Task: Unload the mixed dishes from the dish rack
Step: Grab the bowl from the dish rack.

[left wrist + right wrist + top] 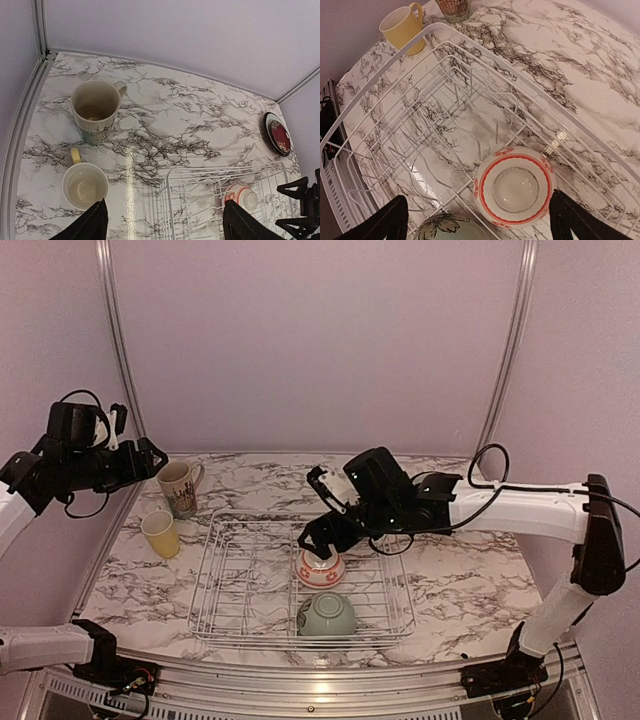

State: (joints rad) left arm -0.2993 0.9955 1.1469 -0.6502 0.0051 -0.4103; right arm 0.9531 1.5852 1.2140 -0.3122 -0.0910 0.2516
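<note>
The top external camera sits high beyond the 6 o'clock edge of the counter (470,580), facing 12 and taking in the whole surface. The left wrist camera hangs high near 10 o'clock, looking down toward 1. The right wrist camera is close over the dish rack (245,580), aimed toward 10. All three share the rack, the white-and-red bowl (321,568) and the small yellow cup (160,535).

Far bowl (321,568), near bowl (327,615) in rack (245,575) — mug (180,487), cup (161,534) outside, left
</note>
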